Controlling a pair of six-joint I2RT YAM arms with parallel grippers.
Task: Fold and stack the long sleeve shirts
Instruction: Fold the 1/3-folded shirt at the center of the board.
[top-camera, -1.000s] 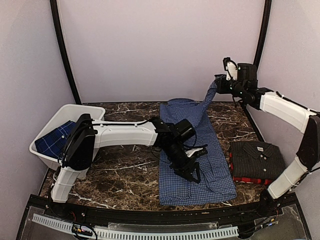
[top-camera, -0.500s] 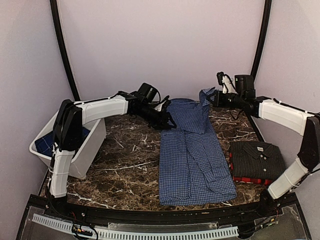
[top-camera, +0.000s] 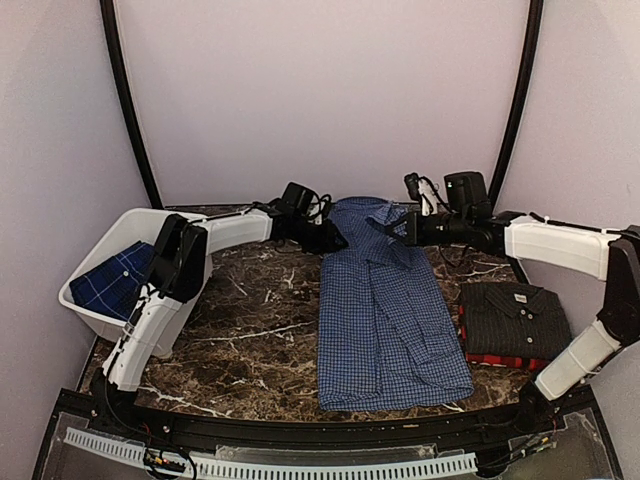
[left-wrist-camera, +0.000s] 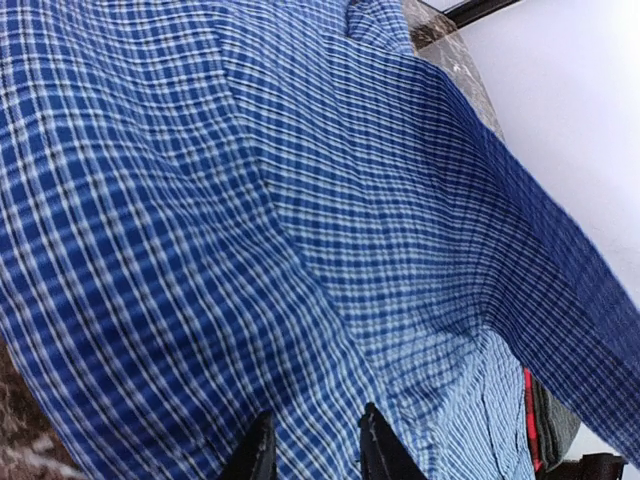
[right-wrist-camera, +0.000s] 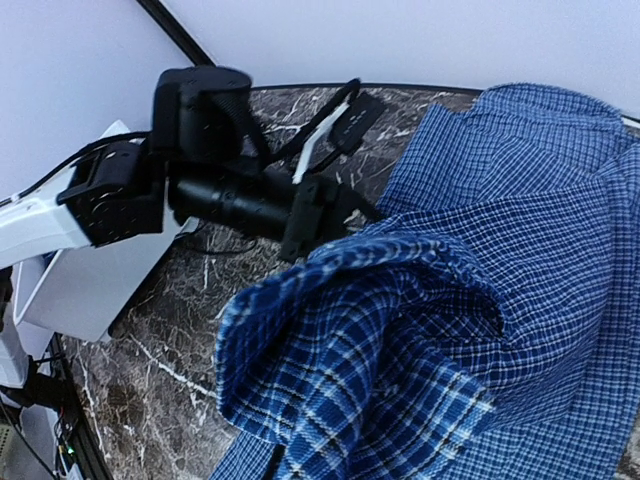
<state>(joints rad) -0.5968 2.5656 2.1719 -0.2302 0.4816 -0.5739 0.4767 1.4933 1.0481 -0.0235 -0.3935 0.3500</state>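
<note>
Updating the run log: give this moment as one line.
step: folding blue-and-white checked cloth shirt | left hand: open, at its far-left edge | right hand: shut on it

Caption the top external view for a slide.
Left gripper and right gripper at collar end of blue checked shirt; black shirt folded nearby.

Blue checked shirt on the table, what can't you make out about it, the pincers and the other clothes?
- Right pincer: right wrist view, fingers buried under the bunched blue checked shirt it grips.
- Left pincer: left wrist view, only fingertips show at the bottom edge; whether they pinch cloth is unclear.
- Red plaid shirt: top view, nearly all under the black shirt.
- Blue cloth in the bin: top view, partly behind bin wall and left arm.
</note>
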